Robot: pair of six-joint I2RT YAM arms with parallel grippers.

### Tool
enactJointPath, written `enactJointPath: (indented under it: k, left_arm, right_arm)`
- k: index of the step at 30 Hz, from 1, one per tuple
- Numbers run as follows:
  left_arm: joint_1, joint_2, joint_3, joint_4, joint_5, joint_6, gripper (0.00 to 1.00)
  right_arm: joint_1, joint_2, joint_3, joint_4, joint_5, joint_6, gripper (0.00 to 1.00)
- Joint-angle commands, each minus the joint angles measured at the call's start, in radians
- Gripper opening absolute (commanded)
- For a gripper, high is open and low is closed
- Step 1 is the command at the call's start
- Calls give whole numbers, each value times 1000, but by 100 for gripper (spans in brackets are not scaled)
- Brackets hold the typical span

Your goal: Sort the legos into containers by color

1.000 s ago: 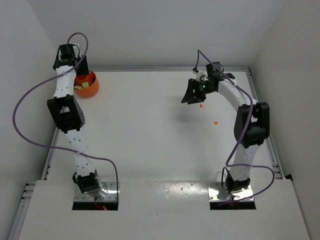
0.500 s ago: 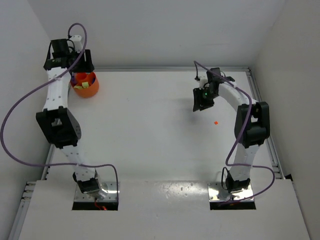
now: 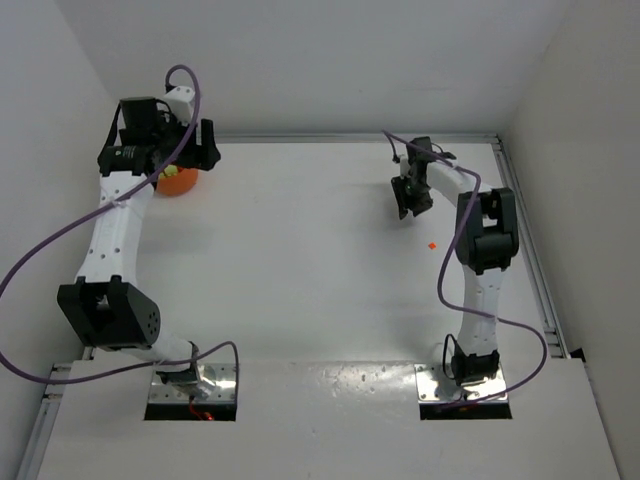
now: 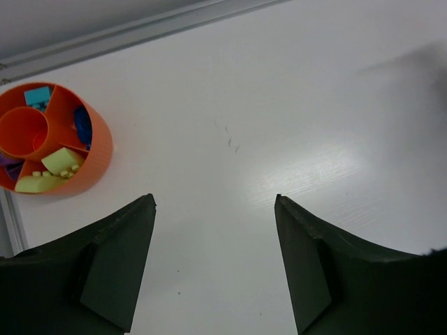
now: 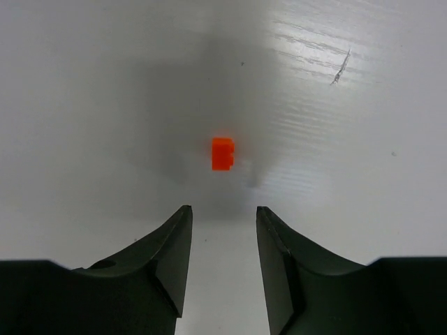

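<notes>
Right wrist view: the right gripper (image 5: pixel 223 213) hangs low with its jaws partly spread and empty. An orange lego (image 5: pixel 223 153) lies on the worktop (image 5: pixel 105 84) just ahead of its tips, toward the far right corner. By the far left corner, the left gripper (image 4: pixel 215 202) hovers with jaws wide and empty beside the orange bowl (image 4: pixel 103 150), whose compartments hold yellow-green, blue and teal legos (image 4: pixel 56 162).
</notes>
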Motion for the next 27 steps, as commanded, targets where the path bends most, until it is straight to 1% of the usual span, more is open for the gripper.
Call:
enactJointPath:
  k: [1,5,12,15,17,21,27]
  left_arm:
    - [7,-34,-32,7,1,-16,75]
    - [7,-34,-55,30,36,-48,77]
    - [7,-25,-55,30,37,-48,79]
    - [7,-16,-55,30,37,-48,79]
    - [7,-16,-46,30,37,-48,79]
    - [7,-16,-46,30,37,-48,79]
    - [7,-16,-46,30,37,-58,80]
  right_arm:
    - [1,25,46,28,39,-11,44]
    - [1,76,84,43,48,-11,45]
    - [1,142,152,43,48,-11,45]
    - [1,180,189,22,36,-11,41]
    - [1,200,199,11,36,-11,36]
    - [1,179,158,20,36,-11,29]
    - [1,136,63,20,45,-11,28]
